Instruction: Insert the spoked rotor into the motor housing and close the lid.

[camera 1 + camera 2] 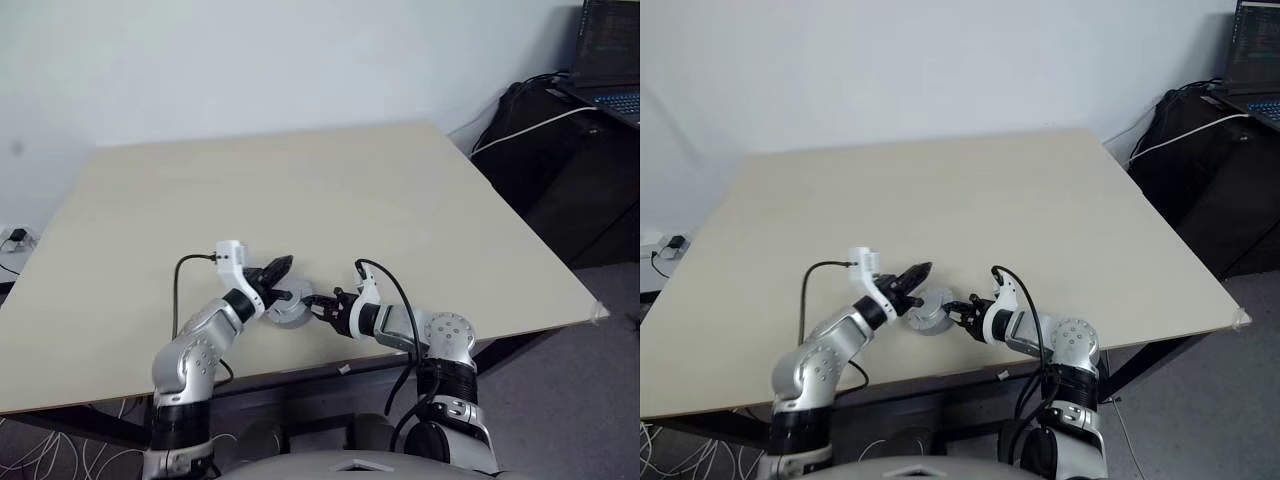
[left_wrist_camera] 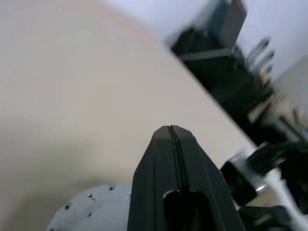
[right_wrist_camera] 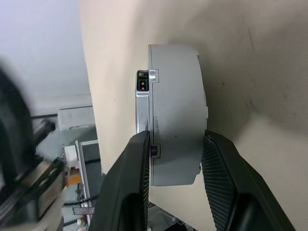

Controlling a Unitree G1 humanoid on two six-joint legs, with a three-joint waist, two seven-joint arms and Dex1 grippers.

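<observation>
Now the right gripper (image 3: 173, 159) has its two black fingers (image 3: 126, 192) partly open and clamped on the edge of a grey round assembly: the lid (image 3: 175, 110) sits closed on the housing (image 3: 142, 106), which shows as a thinner grey layer with a small dark socket. The assembly lies roughly flat between the jaws, above the beige table (image 1: 330, 190) near its front edge. Just beside it, the left gripper (image 2: 172, 132) has its jaws pressed fully together, holding nothing, its tip past the lid, over the bare table.
</observation>
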